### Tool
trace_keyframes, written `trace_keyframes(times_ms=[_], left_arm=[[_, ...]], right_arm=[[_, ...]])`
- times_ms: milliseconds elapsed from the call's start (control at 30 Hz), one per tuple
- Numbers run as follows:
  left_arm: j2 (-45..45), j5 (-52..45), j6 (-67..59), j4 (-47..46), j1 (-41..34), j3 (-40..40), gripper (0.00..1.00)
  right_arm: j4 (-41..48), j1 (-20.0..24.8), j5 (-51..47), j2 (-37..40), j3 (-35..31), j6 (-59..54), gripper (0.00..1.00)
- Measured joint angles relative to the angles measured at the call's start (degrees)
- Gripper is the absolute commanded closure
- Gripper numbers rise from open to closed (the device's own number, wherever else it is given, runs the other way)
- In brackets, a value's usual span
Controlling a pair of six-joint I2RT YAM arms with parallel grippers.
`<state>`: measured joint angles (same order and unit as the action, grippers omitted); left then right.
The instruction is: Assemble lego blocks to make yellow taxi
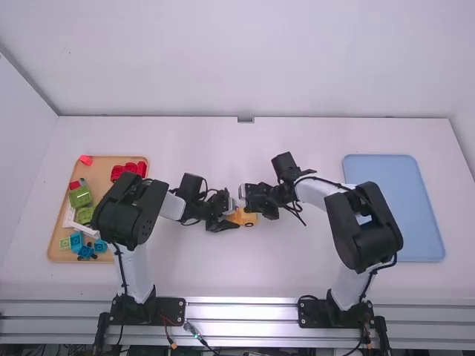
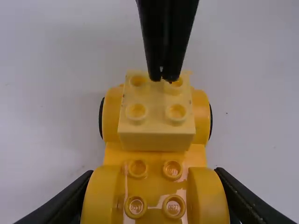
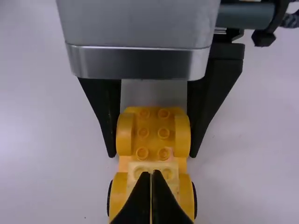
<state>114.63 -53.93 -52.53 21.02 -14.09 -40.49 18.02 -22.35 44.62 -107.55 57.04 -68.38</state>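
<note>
In the high view my left gripper [image 1: 225,220] and right gripper [image 1: 247,196] meet at the orange-yellow car base [image 1: 249,218] mid-table. The left wrist view has my left gripper [image 2: 155,196] shut across the rounded fenders at one end of that wheeled base [image 2: 154,158]. At the other end, a pale yellow block [image 2: 156,137] with four studs sits between the wheels. My right gripper [image 3: 153,175], its fingertips together and nothing between them, is over the pale block [image 3: 139,169], at its studs. Whether the tips touch it I cannot tell.
At the left, partly behind the left arm, a wooden tray [image 1: 58,241] holds red bricks [image 1: 129,170], green pieces [image 1: 80,196] and blue wheeled pieces [image 1: 85,251]. A blue tray [image 1: 408,215] lies at the right, beyond the right arm.
</note>
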Motion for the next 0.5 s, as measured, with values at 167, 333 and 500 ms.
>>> trace_keyframes(times_ms=[167, 333, 500], left_arm=[[0.0, 0.04, 0.0, 0.0, 0.0, 0.0, 0.44], [0.0, -0.04, -0.26, -0.04, -0.02, 0.0, 0.44], [0.0, -0.04, -0.85, -0.2, -0.02, 0.0, 0.44]], right_arm=[[-7.39, 0.0, -1.05, 0.0, -2.08, 2.67, 1.0], [-9.75, -0.11, -0.46, 0.26, -5.79, 4.39, 1.0], [-10.32, -0.09, -0.55, 0.92, -6.82, 5.09, 1.0]])
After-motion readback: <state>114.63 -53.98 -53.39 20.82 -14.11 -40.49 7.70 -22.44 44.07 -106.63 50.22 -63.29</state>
